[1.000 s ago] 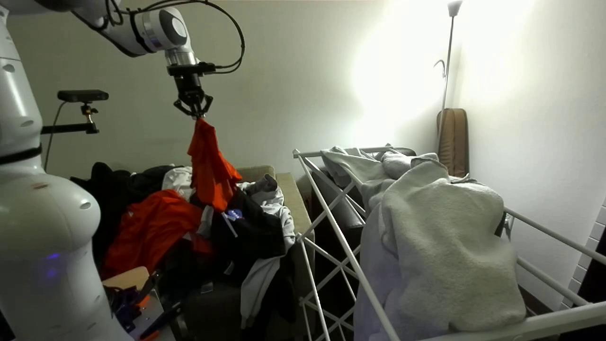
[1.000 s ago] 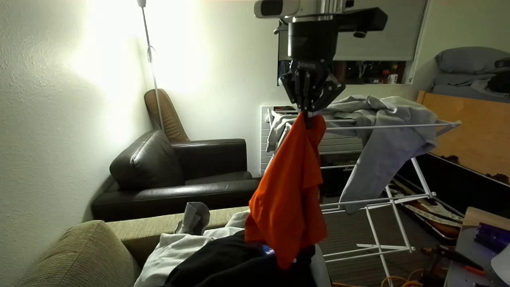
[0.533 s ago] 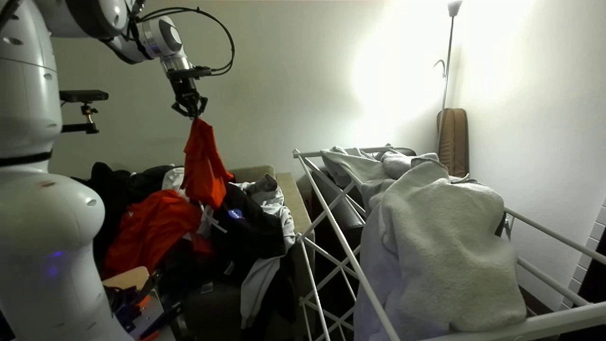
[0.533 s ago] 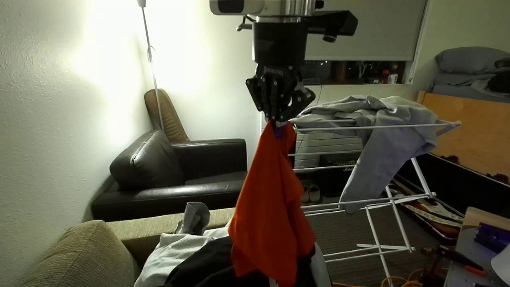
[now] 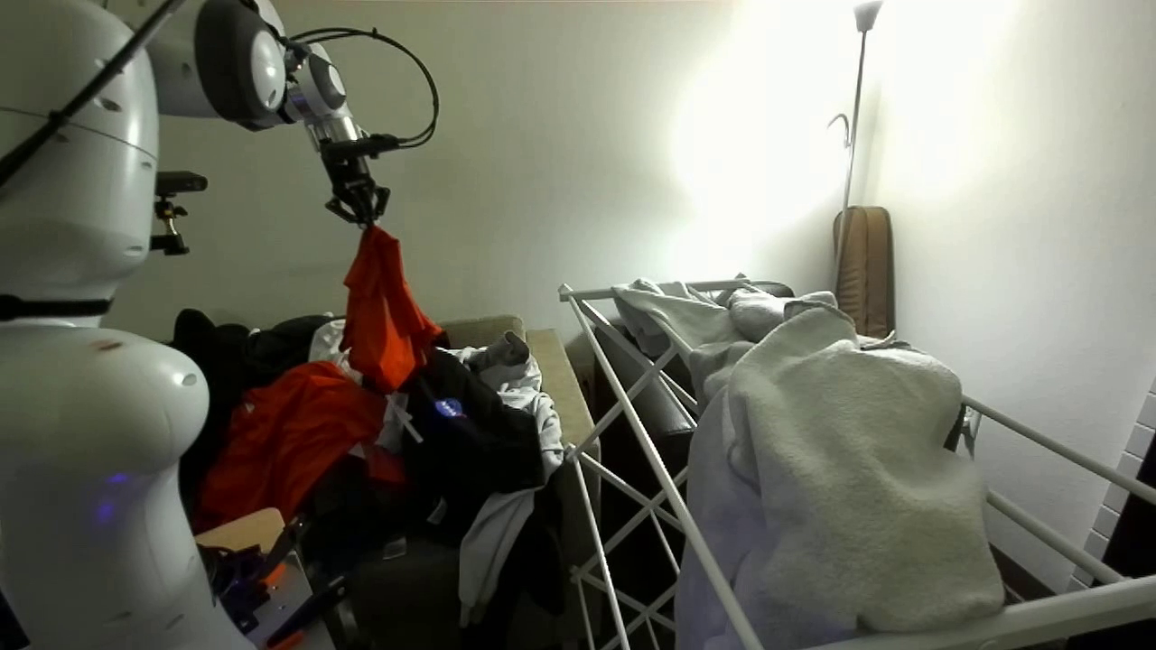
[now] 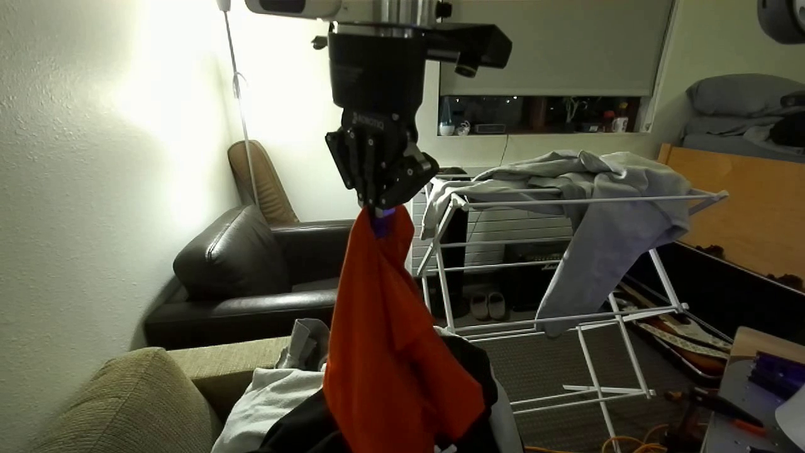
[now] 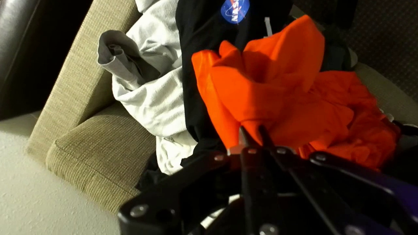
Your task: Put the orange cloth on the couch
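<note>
Evidently placing, I am clenching in my pincer [image 6: 376,212] the orange cloth [image 6: 383,346], lower centre in an exterior view, likely needing to descend over the beige couch [image 6: 135,402] and release.

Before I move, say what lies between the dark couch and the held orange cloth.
In the wrist view, from dark couch to orange cloth: beige armrest, pale fabric, black garment.

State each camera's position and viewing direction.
An exterior view: beside the arm, facing clothes pile and drying rack; arm and gripper show.
An exterior view: raised near clothes pile, facing window; gripper and some arm show.
Wrist view: wrist-mounted, looking down at orange cloth; gripper shows.
Both exterior views share gripper, orange cloth, drying rack.
</note>
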You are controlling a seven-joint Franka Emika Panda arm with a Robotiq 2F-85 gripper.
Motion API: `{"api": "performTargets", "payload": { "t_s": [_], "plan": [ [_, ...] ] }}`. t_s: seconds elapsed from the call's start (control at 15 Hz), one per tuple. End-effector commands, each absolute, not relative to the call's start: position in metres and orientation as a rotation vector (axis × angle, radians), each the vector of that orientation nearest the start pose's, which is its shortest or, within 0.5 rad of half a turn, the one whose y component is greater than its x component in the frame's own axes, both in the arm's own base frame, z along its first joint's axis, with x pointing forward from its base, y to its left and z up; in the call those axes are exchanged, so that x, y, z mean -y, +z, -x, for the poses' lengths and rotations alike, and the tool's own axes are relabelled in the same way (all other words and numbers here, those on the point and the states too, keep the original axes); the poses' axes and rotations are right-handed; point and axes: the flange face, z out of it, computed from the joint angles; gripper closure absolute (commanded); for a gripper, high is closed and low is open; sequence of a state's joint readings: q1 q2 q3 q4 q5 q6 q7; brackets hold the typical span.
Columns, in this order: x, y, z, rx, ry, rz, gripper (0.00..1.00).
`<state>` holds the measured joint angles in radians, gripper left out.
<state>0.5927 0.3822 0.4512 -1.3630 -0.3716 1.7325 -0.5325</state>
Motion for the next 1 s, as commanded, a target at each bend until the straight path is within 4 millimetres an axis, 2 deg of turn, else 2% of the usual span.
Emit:
{"api": "performTargets", "payload": {
  "t_s": [0.0,0.33,0.93],
  "plan": [
    [-0.550,0.527,-0.418,-2.148,0.141,-2.026,0.99],
    [-0.567,0.521,-0.422,-2.180,0.175,-2.029,0.99],
    [-0.585,0.510,-0.406,-2.232,0.182,-1.928,0.99]
  ]
}}
